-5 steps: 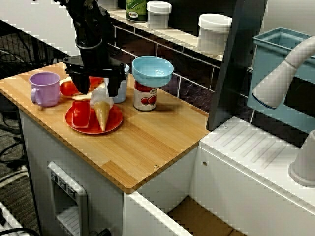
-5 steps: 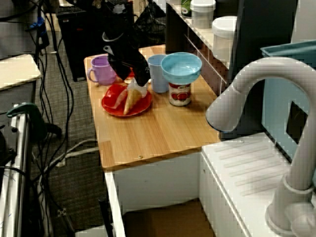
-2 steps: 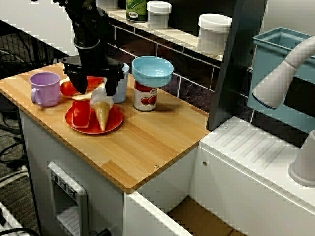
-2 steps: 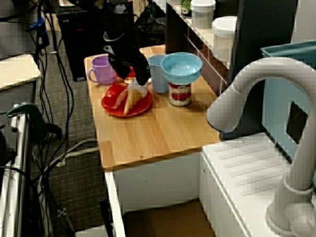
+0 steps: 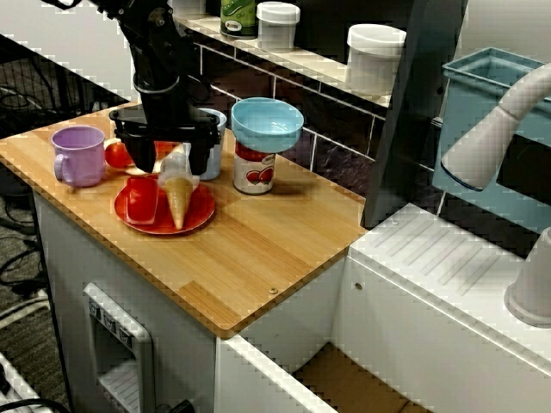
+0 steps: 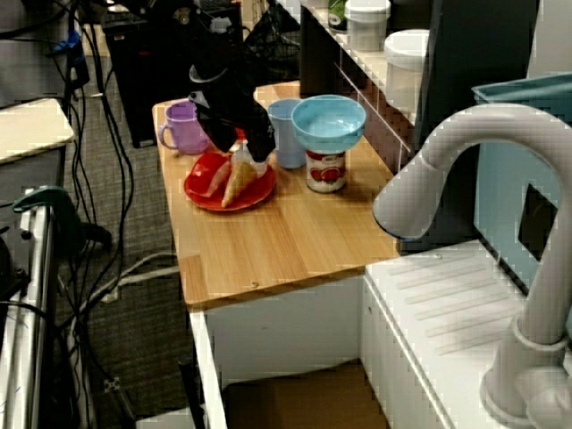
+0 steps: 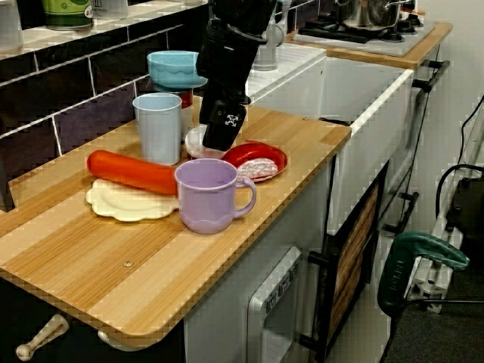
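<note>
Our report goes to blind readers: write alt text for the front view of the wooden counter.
A black end effector hangs, jaws spread, over an ice cream cone lying on a red plate on a wooden counter. Beside it stand a purple mug and a can topped by a blue bowl.

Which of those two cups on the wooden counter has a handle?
The squat lilac plastic mug, with a loop handle on its side; the tall pale blue cup by the black pincer has smooth sides and none.
</note>
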Robot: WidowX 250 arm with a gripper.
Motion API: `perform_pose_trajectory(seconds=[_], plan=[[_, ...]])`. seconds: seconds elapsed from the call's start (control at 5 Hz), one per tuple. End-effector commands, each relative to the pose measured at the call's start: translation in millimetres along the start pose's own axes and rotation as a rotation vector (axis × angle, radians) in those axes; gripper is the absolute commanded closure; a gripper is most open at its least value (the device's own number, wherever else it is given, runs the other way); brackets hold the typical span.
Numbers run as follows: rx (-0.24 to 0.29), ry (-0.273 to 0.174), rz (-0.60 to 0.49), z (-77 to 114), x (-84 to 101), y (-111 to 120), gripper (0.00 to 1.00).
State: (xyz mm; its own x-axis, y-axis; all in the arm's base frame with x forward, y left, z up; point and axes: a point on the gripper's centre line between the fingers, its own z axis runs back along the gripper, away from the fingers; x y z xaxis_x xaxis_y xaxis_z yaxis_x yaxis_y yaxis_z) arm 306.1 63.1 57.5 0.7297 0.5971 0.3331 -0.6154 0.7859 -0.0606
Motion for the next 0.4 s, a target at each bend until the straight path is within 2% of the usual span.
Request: perform_pose_trajectory(seconds=[0.0,0.2], plan=[[0.007,-0.020,0.023,-8.7,10.8,-8.3,0.00],[0.002,-0.015,0.016,-11.8,12.8,-10.8,0.00]])
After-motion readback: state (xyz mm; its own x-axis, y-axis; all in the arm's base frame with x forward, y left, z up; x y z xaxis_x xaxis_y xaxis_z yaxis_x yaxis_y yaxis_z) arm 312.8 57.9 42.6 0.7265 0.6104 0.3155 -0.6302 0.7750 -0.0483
